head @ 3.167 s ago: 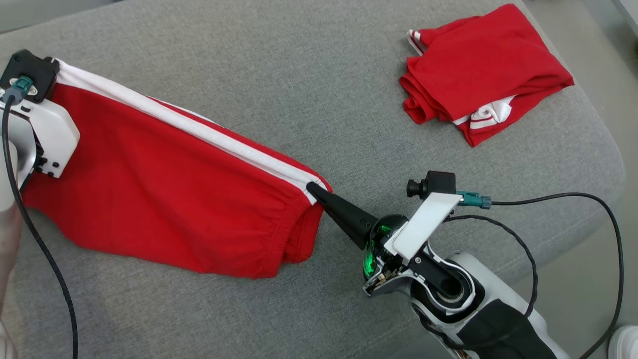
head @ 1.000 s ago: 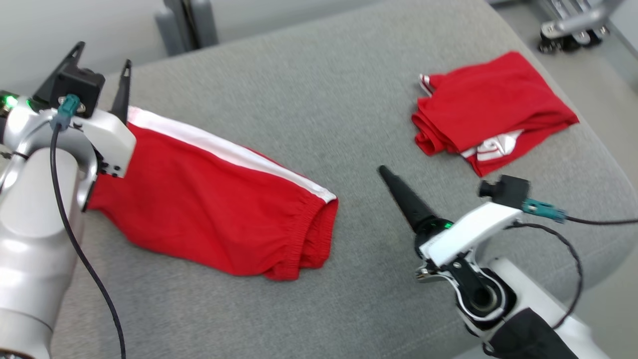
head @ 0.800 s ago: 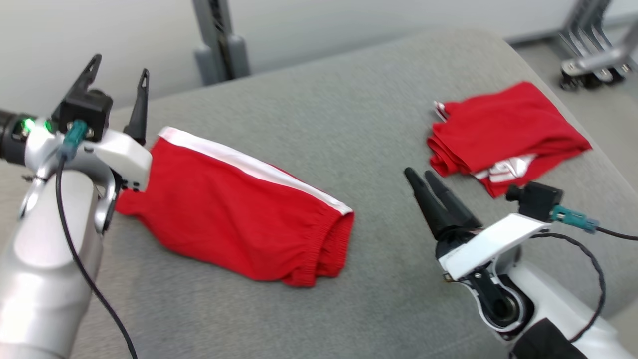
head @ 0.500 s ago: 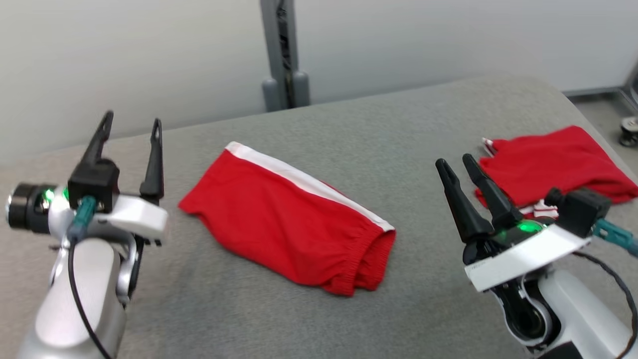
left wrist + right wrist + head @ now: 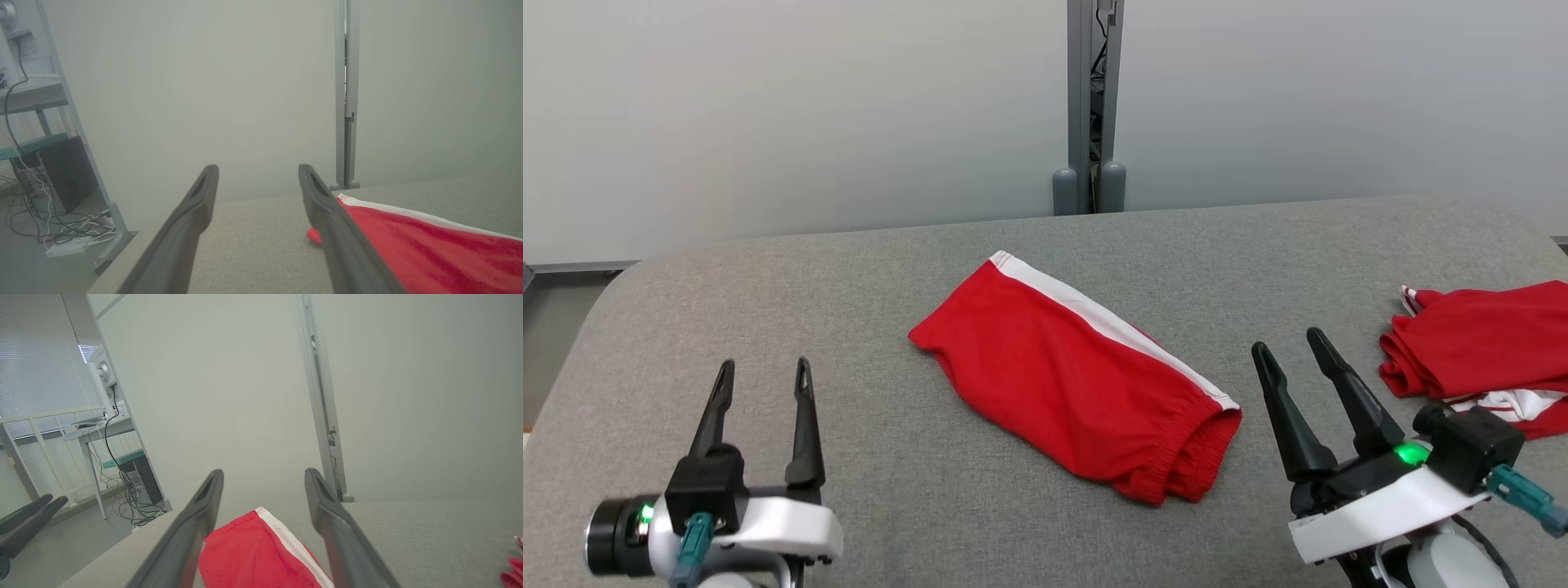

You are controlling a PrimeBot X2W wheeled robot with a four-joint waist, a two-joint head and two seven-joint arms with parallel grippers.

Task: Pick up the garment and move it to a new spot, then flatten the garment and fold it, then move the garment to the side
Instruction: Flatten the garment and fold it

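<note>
At the near-left corner of the grey cushion (image 5: 849, 310): left gripper (image 5: 765, 363), long fingers pointing toward the far edge, spread wide, nothing between them. Near the right edge: right gripper (image 5: 1285, 340), fingers leaning slightly leftward, equally wide apart, likewise empty. Flat at mid-cushion, between the two and touching neither: red garment (image 5: 1070, 384) with a white stripe, slanting from far left to near right. At the right edge, a second red bundle (image 5: 1478, 347). Bare grey along the far edge, the left side and the near strip. Beyond the far edge, pale wall (image 5: 768, 122) and grey post (image 5: 1088, 106).
</note>
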